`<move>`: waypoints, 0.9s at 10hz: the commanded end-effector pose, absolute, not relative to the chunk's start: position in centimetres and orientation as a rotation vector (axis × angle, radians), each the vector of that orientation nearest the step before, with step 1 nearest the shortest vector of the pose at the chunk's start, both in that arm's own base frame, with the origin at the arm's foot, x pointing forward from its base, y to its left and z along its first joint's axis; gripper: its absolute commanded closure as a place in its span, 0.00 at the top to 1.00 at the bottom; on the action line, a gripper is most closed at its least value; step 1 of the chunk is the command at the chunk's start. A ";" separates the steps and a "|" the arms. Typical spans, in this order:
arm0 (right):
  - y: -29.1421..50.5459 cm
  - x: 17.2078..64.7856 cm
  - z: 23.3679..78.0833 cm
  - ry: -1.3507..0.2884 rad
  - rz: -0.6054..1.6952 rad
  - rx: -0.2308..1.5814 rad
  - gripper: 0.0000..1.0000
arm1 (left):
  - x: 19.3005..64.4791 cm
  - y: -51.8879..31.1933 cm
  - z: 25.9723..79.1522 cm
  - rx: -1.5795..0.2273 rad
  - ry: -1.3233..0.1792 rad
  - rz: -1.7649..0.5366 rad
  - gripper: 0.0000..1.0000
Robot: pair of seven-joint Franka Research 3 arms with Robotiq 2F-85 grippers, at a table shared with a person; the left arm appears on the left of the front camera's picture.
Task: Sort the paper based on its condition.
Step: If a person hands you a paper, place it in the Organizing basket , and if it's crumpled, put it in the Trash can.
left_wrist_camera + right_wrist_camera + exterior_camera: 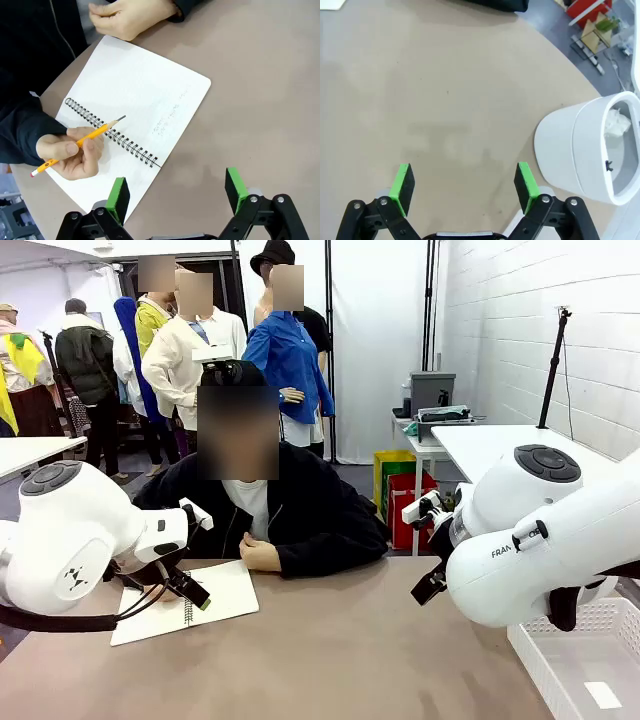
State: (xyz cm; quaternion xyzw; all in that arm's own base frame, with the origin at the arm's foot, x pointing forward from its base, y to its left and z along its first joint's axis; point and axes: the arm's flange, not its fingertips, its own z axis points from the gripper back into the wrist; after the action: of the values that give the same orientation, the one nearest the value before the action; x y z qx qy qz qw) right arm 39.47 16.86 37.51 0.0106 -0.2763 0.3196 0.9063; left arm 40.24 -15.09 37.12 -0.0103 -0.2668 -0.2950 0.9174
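Notebook paper (150, 90) bears faint, unreadable pencil writing (171, 113); right arm (545, 560) reads "FRAN".

My spiral notebook (145, 95) lies open and flat on the worktop (260, 100) off to my left, just in front of the person, its white pages smooth and uncreased, with a few faint pencilled lines on the page with the rounded corner. On my right, on the worktop near its edge, a crumpled wad of paper (617, 122) sits inside the white bin (560, 145)
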 end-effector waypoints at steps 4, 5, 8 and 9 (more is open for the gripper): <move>16.9 39.5 37.5 -0.571 0.660 0.022 1.00 | 40.2 -15.1 37.1 -0.021 -0.549 -0.607 1.00; 16.9 39.5 37.5 -0.571 0.660 0.022 1.00 | 40.2 -15.1 37.1 -0.021 -0.549 -0.607 1.00; 16.9 39.5 37.5 -0.571 0.660 0.022 1.00 | 40.2 -15.1 37.1 -0.021 -0.549 -0.607 1.00; 16.9 39.5 37.5 -0.571 0.660 0.022 1.00 | 40.2 -15.1 37.1 -0.021 -0.549 -0.607 1.00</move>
State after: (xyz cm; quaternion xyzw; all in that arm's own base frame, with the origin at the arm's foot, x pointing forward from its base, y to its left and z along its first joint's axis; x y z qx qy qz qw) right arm 39.47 16.87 37.51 0.0104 -0.2764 0.3198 0.9062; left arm 40.21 -15.18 37.12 -0.0100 -0.2669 -0.2960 0.9171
